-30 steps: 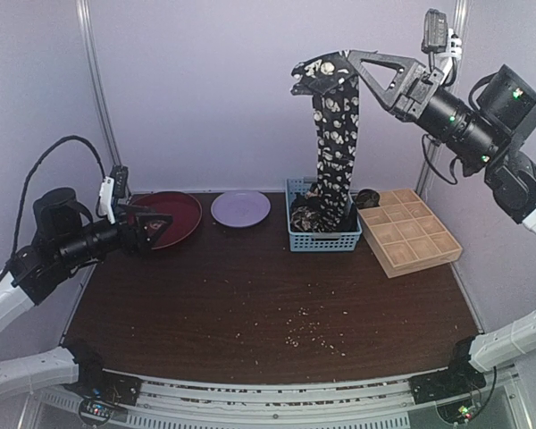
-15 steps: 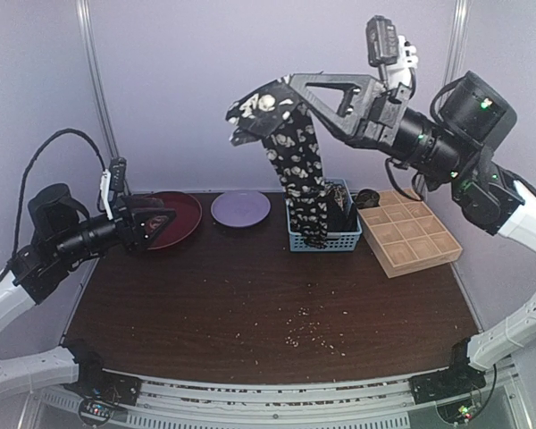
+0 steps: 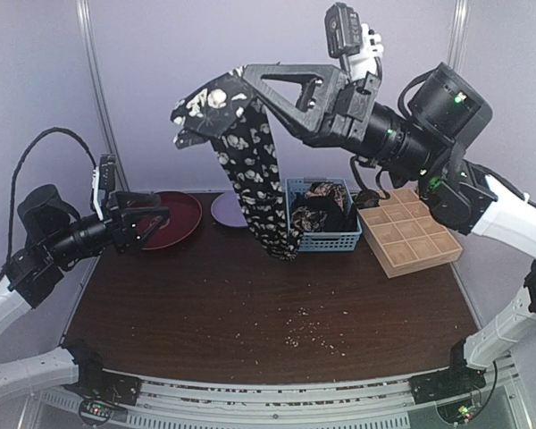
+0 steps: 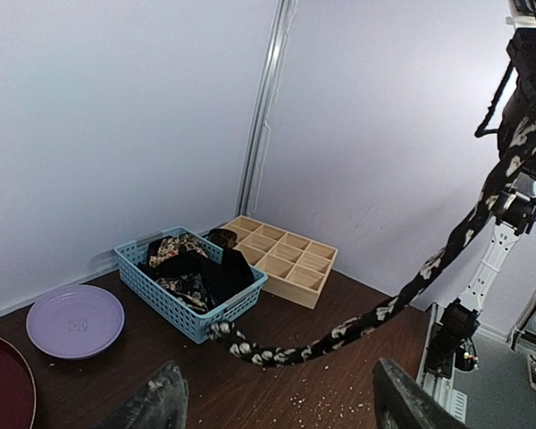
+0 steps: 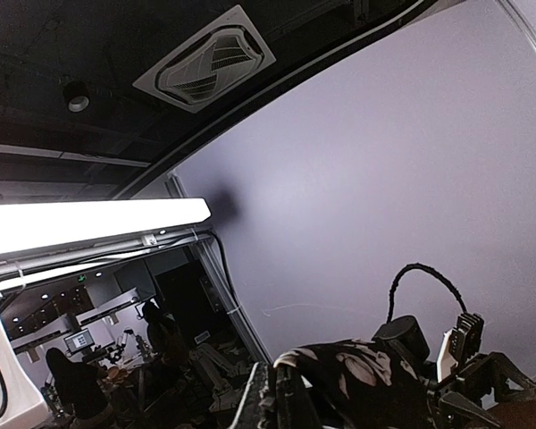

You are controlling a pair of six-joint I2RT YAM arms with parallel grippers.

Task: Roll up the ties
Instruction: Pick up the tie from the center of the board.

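Above table's [image 3: 250, 304] far edge, I hold tie [image 3: 253, 174] clamped in right gripper [image 3: 204, 105], tail on table beside basket [image 3: 326, 243]. Left gripper [image 3: 152, 223] apart, empty. Nothing rolled yet; other ties [image 3: 322, 201] wait in basket.

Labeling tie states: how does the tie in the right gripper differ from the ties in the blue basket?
Pose: the held tie hangs stretched out lengthwise; the basket ties lie crumpled in a heap.
Support: the held tie is clamped at its top end in the right gripper, high up, its lower end outside the blue basket; the basket ties rest loose inside it.
Shared: black fabric, cream floral print; none rolled.
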